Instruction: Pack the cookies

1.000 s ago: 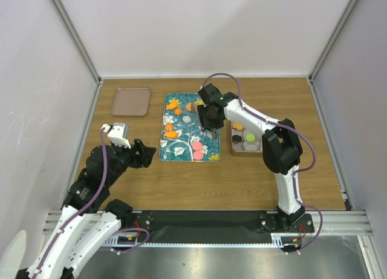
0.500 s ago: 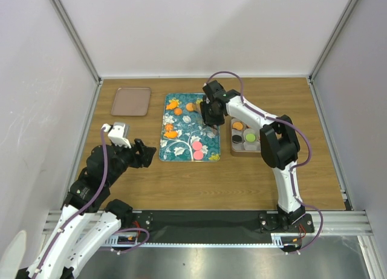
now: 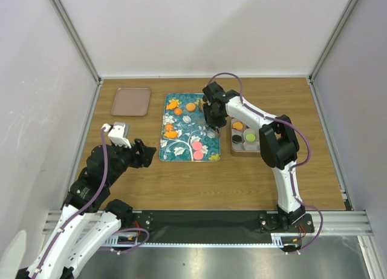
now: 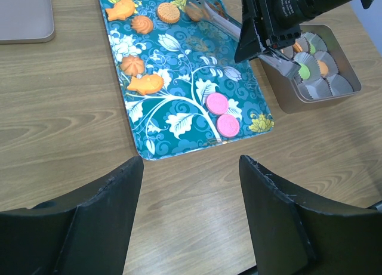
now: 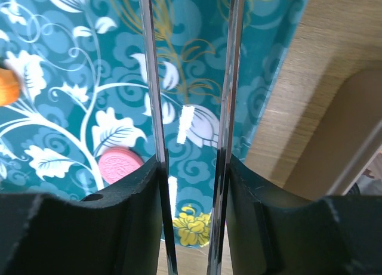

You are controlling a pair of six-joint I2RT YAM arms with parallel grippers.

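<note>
- Step in hand, as far as can be judged: a pick is being lined up at the far end of the tray (image 4: 173, 138). The tongs (image 4: 224, 23) are clamped in the right claw (image 5: 194, 167), with its fingers pressed against both blades. The tips are set right at a brownish-orange cookie (image 4: 194, 11).
- Whether that cookie is actually pinched can't be told. The tips are cut off in the right wrist view, and the blades stand apart there with nothing between them.
- Next move, probably: the tongs get squeezed until the cookie is caught. It would then be lifted and carried to the box (image 4: 316, 103) just right of the tray and dropped into a free paper cup (image 4: 340, 84). A gentle squeeze seems called for (flat discs get flipped out easily).
- The left claw (image 4: 190, 185) is held wide open with nothing in it, over the table (image 4: 71, 126) near the tray's near edge.
- Counted on the tray: two pink cookies (image 4: 216, 102) side by side at the near end, and one round orange cookie (image 4: 168, 12) just beside the one at the tongs.
- Four more orange shapes are seen there (two fish, two flower-ish). Whether they're biscuits or print can't be settled.
- Counted in the box from above: one orange (image 3: 237, 126), one green (image 3: 250, 137) and one black (image 3: 236, 138). Part of the box is covered by the arm, so more may be hidden.
- One plain brown tray (image 3: 130, 101) is parked at the far left, well apart.
</note>
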